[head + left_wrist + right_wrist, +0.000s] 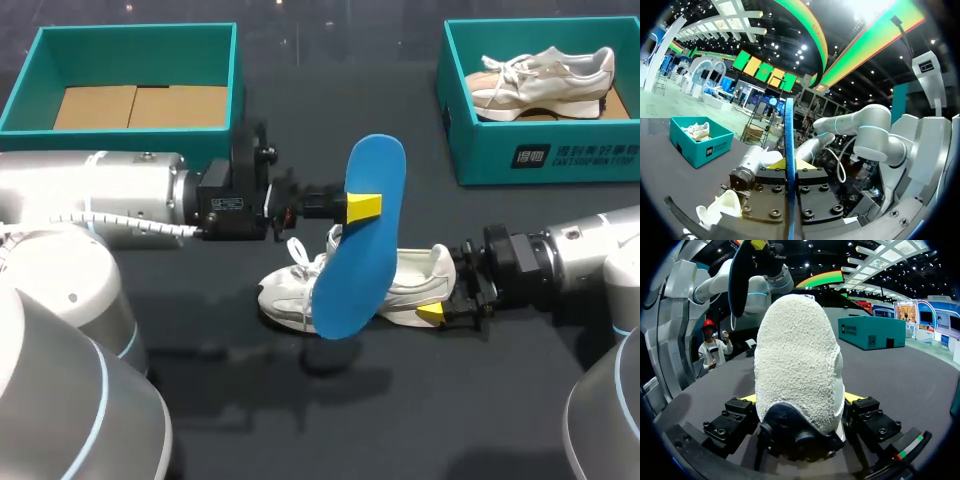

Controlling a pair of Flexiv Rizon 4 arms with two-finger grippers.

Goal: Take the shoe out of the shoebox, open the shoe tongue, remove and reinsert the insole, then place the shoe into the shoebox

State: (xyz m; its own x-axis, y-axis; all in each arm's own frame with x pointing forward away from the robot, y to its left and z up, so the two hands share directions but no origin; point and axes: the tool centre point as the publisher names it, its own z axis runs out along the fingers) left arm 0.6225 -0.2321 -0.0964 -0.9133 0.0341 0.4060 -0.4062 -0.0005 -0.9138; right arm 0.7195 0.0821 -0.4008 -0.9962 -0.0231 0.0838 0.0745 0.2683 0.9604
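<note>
Right gripper (440, 303) (800, 398), nearest: fingers at medium width, clamped on the heel of the white shoe (410, 280) (797, 355) from both sides, yellow tips against the heel sides. The shoe is on the dark table (450, 420), sole down. Its long axis runs across the table, with the toe toward the robot's left and the heel toward the right arm. Laces are loose at the tongue.

Left gripper (365, 207) (790, 164), a bit farther back and above the shoe: fingers narrow, pinched flat on the blue insole (358, 262) (789, 125), gripping it above its middle. The insole stands nearly upright with a slight lean, broad face toward the head camera. Its lower end is down in front of the shoe's midsection; can't tell if it touches the shoe.

Far left: teal shoebox (110, 130) with a cardboard floor. Far right: second teal shoebox (560, 155) (702, 147) holding another shoe (545, 80), lying lengthwise across the box.
</note>
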